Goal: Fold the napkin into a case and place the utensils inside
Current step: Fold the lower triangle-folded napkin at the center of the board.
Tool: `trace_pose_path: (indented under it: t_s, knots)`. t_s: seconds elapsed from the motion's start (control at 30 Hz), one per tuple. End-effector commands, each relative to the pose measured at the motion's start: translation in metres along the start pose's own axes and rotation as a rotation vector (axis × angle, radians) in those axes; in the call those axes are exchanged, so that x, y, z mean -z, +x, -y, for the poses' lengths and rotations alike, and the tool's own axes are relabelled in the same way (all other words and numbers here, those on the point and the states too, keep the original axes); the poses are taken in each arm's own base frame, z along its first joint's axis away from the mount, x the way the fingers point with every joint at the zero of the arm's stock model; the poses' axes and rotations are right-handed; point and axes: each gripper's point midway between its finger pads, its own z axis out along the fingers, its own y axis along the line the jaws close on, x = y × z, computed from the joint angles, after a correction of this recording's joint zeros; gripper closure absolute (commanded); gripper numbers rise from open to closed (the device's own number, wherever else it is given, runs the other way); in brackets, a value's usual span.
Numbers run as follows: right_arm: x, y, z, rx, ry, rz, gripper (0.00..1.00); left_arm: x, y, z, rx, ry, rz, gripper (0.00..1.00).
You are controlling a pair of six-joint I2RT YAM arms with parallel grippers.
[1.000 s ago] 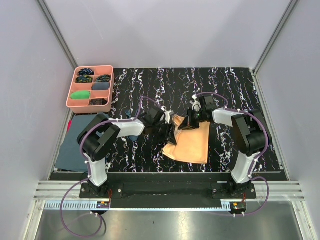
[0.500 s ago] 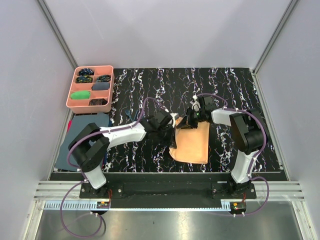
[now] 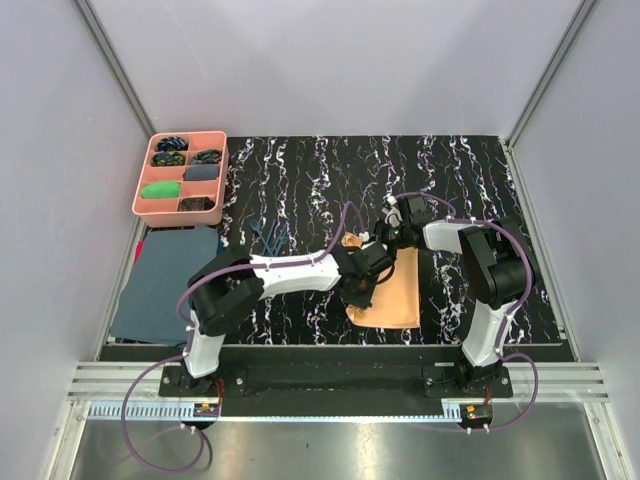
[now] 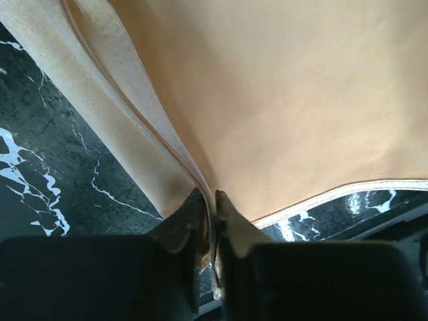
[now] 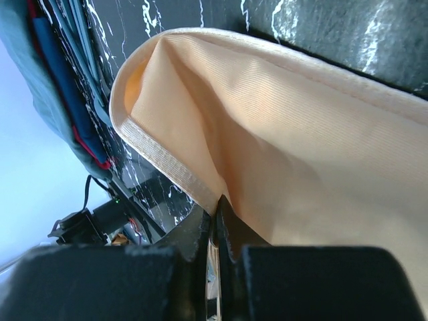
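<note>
Across has swung the left pincer (image 4: pixel 210 198), folding the napkin (image 3: pixel 395 295) narrower, well right of the pink tray (image 3: pixel 141 203). It and the right pincer (image 5: pixel 217 206) are both clamped on hems; soft, slick, light cloth, best pinched at stitched edges

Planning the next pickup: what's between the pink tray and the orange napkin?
In the top view, the dark blue utensils lie on the marbled mat between tray and napkin, beside the left arm.

Sheeny, finely ribbed cloth napkin (image 4: pixel 287 100); glossy smooth table (image 4: pixel 47 134)
</note>
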Motion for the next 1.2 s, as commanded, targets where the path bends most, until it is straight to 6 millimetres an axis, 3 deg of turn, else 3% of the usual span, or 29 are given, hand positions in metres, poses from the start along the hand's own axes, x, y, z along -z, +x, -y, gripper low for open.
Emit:
trace_pose_path:
  t_s: [0.0,0.03,0.1,0.27,0.57,0.67,0.7,0.87,1.03,1.1,1.17]
  knots:
    - [0.006,-0.017,-0.005,0.05,-0.031,0.055,0.93,0.013,-0.008,-0.003,-0.014,-0.06,0.043,0.74]
    - [0.006,-0.017,-0.004,0.05,-0.033,0.051,0.93,0.02,-0.011,0.0,-0.015,-0.052,0.063,0.63]
    - [0.005,-0.018,-0.003,0.057,-0.035,0.05,0.93,0.027,-0.013,0.006,-0.016,-0.016,0.07,0.58]
    - [0.004,-0.019,0.0,0.053,-0.039,0.043,0.94,0.04,-0.012,0.039,-0.028,0.135,0.035,0.59]
    - [0.004,-0.02,-0.001,0.054,-0.047,0.038,0.95,0.045,0.013,0.081,-0.064,0.29,-0.043,0.55]
    - [0.003,-0.018,0.001,0.054,-0.05,0.03,0.96,0.051,0.005,0.08,-0.078,0.297,0.003,0.55]
    - [0.004,-0.018,0.0,0.058,-0.052,0.03,0.96,0.063,-0.003,0.079,-0.09,0.308,0.045,0.54]
    - [0.004,-0.014,-0.005,0.074,-0.085,0.006,0.96,0.099,-0.045,0.048,-0.052,0.33,0.199,0.5]
    - [0.004,-0.008,-0.009,0.081,-0.129,-0.036,0.96,0.125,-0.093,-0.033,0.082,0.282,0.364,0.47]
    - [0.004,-0.009,-0.016,0.106,-0.162,-0.033,0.96,0.131,-0.105,-0.07,0.146,0.233,0.428,0.48]
    - [0.002,-0.004,-0.022,0.115,-0.19,-0.056,0.96,0.134,-0.109,-0.09,0.159,0.223,0.477,0.54]
